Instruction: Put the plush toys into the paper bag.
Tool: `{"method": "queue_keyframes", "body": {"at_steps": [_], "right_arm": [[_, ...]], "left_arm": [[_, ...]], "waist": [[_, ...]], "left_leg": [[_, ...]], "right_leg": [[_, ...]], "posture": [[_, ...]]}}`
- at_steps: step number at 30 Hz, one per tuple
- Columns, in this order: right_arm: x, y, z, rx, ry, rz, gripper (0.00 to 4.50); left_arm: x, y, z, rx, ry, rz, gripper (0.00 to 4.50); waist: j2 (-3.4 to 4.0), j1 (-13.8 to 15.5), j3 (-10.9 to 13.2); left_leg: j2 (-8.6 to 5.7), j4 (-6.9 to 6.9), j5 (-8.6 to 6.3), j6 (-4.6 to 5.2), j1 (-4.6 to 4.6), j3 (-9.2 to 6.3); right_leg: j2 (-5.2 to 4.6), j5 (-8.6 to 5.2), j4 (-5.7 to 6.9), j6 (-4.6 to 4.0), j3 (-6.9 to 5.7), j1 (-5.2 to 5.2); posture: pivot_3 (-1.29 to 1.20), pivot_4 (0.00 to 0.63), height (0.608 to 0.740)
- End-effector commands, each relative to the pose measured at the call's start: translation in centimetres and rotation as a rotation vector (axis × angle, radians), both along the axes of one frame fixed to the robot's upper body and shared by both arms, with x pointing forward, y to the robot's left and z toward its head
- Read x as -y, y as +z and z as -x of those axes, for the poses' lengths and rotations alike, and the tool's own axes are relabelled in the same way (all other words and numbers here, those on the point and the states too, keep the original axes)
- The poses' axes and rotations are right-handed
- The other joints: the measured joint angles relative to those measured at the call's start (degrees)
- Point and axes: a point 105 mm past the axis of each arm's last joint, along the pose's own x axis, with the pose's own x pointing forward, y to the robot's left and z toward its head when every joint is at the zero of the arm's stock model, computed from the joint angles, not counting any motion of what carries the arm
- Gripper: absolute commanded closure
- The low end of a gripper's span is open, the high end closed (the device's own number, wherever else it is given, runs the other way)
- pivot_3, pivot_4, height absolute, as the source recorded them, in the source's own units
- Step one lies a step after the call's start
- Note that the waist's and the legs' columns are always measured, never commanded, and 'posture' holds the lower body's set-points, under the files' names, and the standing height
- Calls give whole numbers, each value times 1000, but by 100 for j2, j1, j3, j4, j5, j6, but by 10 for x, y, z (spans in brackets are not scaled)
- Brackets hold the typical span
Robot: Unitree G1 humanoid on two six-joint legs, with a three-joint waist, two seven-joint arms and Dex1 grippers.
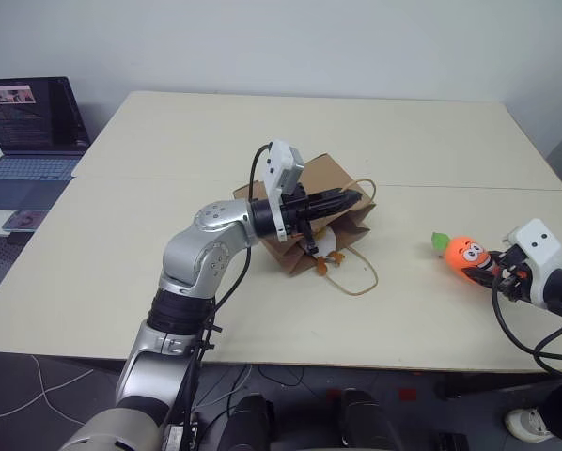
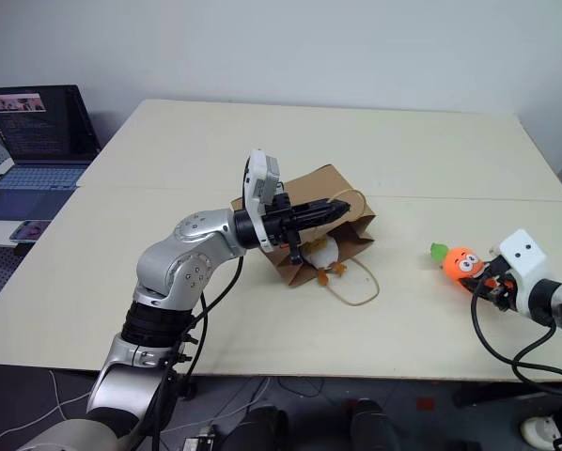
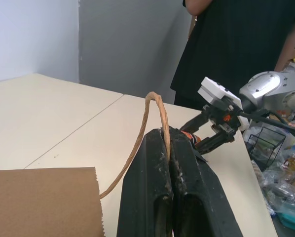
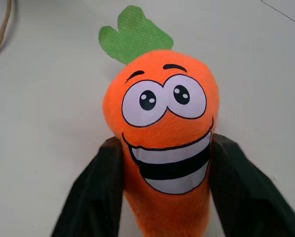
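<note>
- Plush toys: orange carrot [image 4: 162, 148] is fuzzy, tapered, with a printed cartoon face (big white eyes, wide black-and-white grin) and a flat green felt-like top. It lies on the bench [image 1: 168, 141] at the right, well apart from the bag, green top toward the bag.
- White egg toy [image 1: 324, 246] sits at the mouth of the paper bag, partly hidden; soft, rounded, with a bit of yellow showing.
- Paper bag [image 1: 319, 178]: brown kraft, matte, creased, lying on its side mid-bench, mouth toward the right. Two tan twisted-cord loop handles; one loop [image 1: 361, 277] lies slack on the bench.
- Left gripper [image 3: 167, 143]: black fingers clenched together on the other cord handle [image 3: 155, 106], holding it up above the bag's mouth.
- Right gripper [image 4: 165, 168]: fingers spread either side of the carrot's lower body, close against the fuzz; cannot tell whether they clamp it or merely bracket it.
- Bench top: smooth, pale cream, with a seam running across it.
- Laptop [image 1: 32, 132] open at far left, beside the bench.
- Person in black clothing [image 3: 236, 44] stands past the bench's far edge in the left wrist view.
</note>
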Motion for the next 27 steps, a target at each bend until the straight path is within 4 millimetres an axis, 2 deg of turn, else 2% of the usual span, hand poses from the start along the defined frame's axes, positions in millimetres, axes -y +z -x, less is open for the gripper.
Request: {"method": "queue_keyframes", "body": {"at_steps": [1, 5, 8, 11, 14, 19, 24, 27], "right_arm": [[-12, 30, 9, 38, 91, 24, 665], [-21, 37, 14, 35, 144, 35, 665], [-54, 43, 18, 73, 264, -22, 665], [-85, 40, 21, 76, 352, -68, 665], [-113, 32, 11, 115, 362, -124, 665], [-154, 3, -14, 136, 322, -196, 665], [-184, -20, -25, 128, 315, -230, 665], [-194, -24, -34, 144, 293, -242, 665]], "left_arm": [[-3, 11, 3, 54, -9, 12, 4500], [-3, 10, 3, 54, -13, 3, 4500], [-3, 11, 2, 57, -16, -1, 4500], [-2, 12, 2, 57, -17, 0, 4500], [-2, 12, 2, 58, -18, 0, 4500], [-1, 14, 3, 59, -23, 1, 4500], [-2, 15, 4, 60, -23, -2, 4500], [-2, 15, 4, 60, -23, -2, 4500]], "waist": [[0, 1, 0], [-1, 3, 0], [-1, -5, 0], [-1, -10, 0], [-3, -9, 0], [-3, 0, 0], [-3, 5, 0], [-3, 1, 0]], "left_leg": [[0, 0, 0, 0, 0, 0], [0, 0, 0, 0, 0, 0], [0, 1, 0, 0, 0, 0], [2, 0, 0, 0, 2, -4], [5, 1, 0, 0, 0, -12], [4, 2, 0, -1, -2, -23], [4, 0, 0, -1, -9, -36], [4, 0, 1, -1, -9, -43]], "right_leg": [[0, 0, 0, 0, -1, 0], [0, 0, -1, 0, -3, 2], [0, 0, -1, 0, -3, 3], [2, 0, 0, 1, -4, 2], [6, 0, -1, 0, -6, 2], [2, 0, -1, 0, -5, -1], [-1, 1, 1, -1, -12, -7], [-2, 1, 1, -1, -13, -7]], "posture": [[0, 150, 740], [0, 150, 740], [0, 150, 740], [0, 150, 740], [0, 150, 740], [0, 150, 740], [0, 150, 740], [0, 150, 740]]}}
